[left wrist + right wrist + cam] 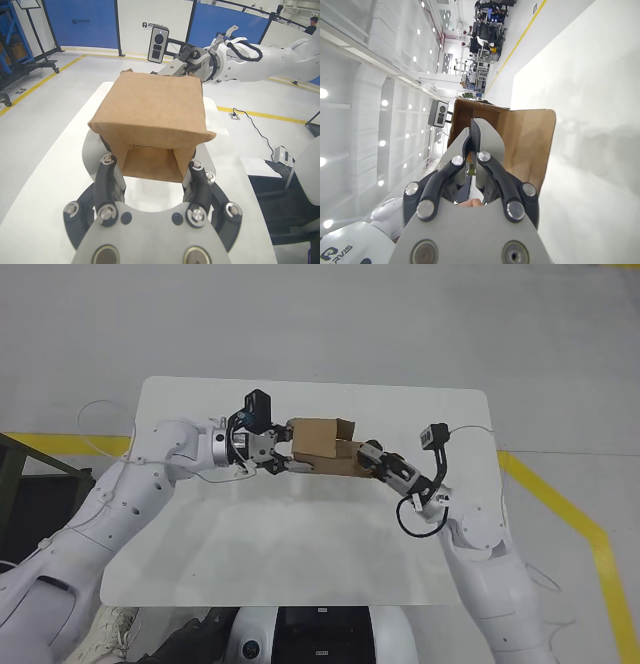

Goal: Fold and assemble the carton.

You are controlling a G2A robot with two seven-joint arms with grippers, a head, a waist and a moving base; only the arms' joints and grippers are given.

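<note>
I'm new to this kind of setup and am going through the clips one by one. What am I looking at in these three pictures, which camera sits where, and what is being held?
This is a white robot with two arms, working at a white table. The top view comes from a camera above the arms, looking down. The other two pictures come from cameras on the wrists, and each looks along its own gripper, a two-fingered clamp. Between the arms is a brown cardboard carton, partly formed, with its flaps not yet closed. The left gripper holds the carton's open end from both sides. The right gripper is shut on nothing at the opposite end. So only the left arm holds the carton over the table. The carton does not touch the tabletop.
</note>
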